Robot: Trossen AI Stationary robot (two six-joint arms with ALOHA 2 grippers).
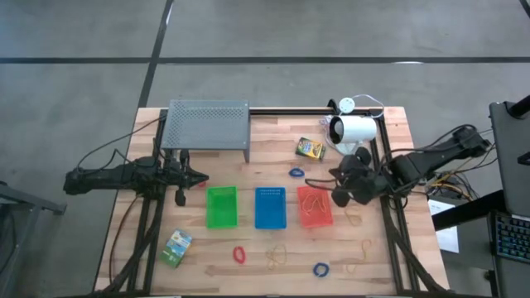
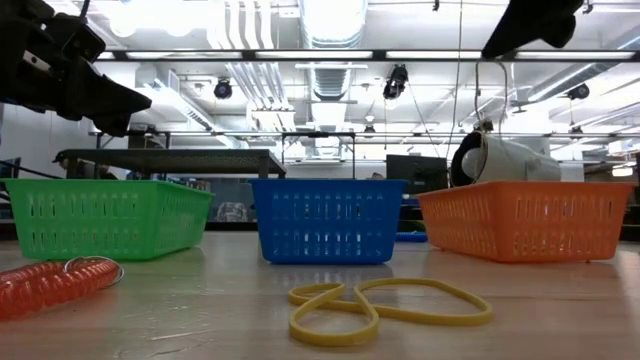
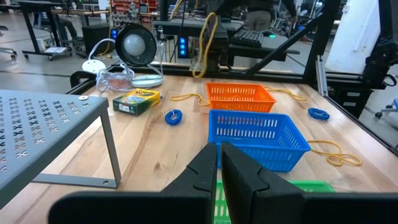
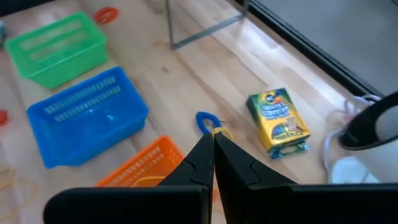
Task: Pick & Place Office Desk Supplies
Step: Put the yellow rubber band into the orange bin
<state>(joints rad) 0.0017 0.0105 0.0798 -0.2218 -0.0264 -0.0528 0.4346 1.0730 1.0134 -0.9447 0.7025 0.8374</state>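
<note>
progress, judged from the layout: early stage; most supplies loose on the table (image 1: 273, 132), little sorted.

grey perforated rack (image 1: 207, 124): far left part of the table, not task material.

white lamp-like device (image 1: 354, 129): far right corner, not task material.

green basket (image 1: 221, 206): left of the row of three, nothing seen inside from above.

blue basket (image 1: 270, 207): middle of the row, appears empty in the left wrist view.

orange basket (image 1: 315, 206): right of the row; thin yellowish band strands seem to lie inside, seen from above and in the right wrist view; count cannot be told.

crayon box (image 1: 310, 148): loose, beyond the baskets, near the lamp-like device. unsorted.

second crayon box (image 1: 175, 247): loose, near the front left edge. unsorted.

rubber bands (image 1: 276, 257): loose in front of the blue basket; more (image 1: 354, 263) at front right, one (image 1: 354, 218) just right of the orange basket. unsorted.

red loop (image 1: 239, 253): loose, front, between green and blue baskets' lines. unsorted.

blue loop (image 1: 320, 269): loose, front right; another blue loop (image 1: 296, 172) loose beyond the baskets. unsorted.

left gripper (image 1: 196, 176): near the green basket's far left corner, jaws almost pressed together, a thin slit between, holding nothing visible.

right gripper (image 1: 341, 196): just beside the orange basket's right edge, jaws pressed together, a yellow rubber band pinched and hanging from them.
</note>
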